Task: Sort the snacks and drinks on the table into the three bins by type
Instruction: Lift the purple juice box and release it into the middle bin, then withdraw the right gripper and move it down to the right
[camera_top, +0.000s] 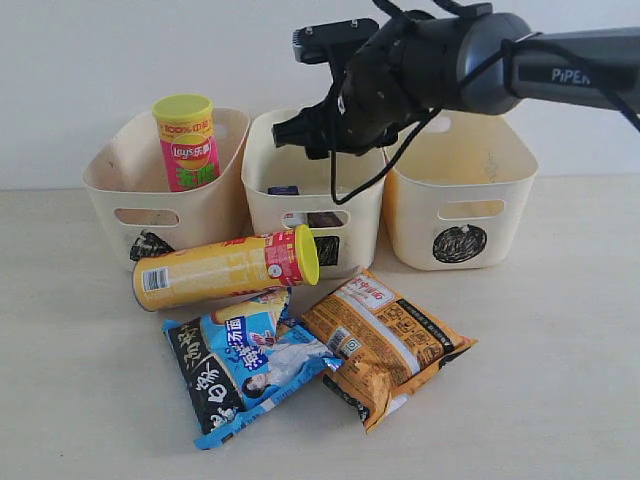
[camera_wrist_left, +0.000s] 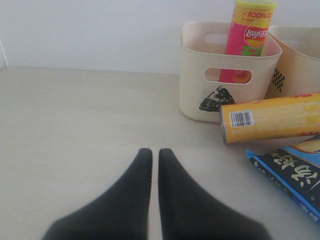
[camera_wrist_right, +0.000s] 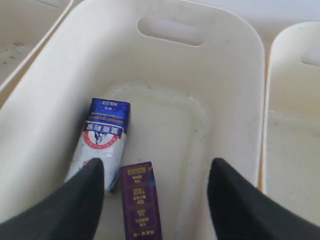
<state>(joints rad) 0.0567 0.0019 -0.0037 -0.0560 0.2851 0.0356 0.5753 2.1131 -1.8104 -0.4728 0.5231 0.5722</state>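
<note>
Black fingers of my left end effector (camera_wrist_left: 150, 152) are pressed together, holding nothing, over a bare stretch of the desk (camera_wrist_left: 75, 130). Further right stands the left bin (camera_top: 110, 175) with the pink-green chip tube (camera_top: 186, 145) upright inside it. Before that bin and the middle bin (camera_top: 262, 160), the yellow chip tube (camera_top: 215, 270) lies on its side on the desk, its lid pointing right. Nearer the front lie the blue-black-white bag (camera_top: 245, 370), its top edge touching the yellow tube, and the orange-brown bag (camera_top: 385, 345), which overlaps it. My right end effector (camera_wrist_right: 156, 165) hangs above the middle bin, fingers spread wide and gripping nothing; below it the blue-and-white carton (camera_wrist_right: 102, 140) and the dark purple carton (camera_wrist_right: 140, 200) lie flat, side by side, on the bin's floor. The right bin (camera_top: 500, 190) stands just beside the middle one.
</note>
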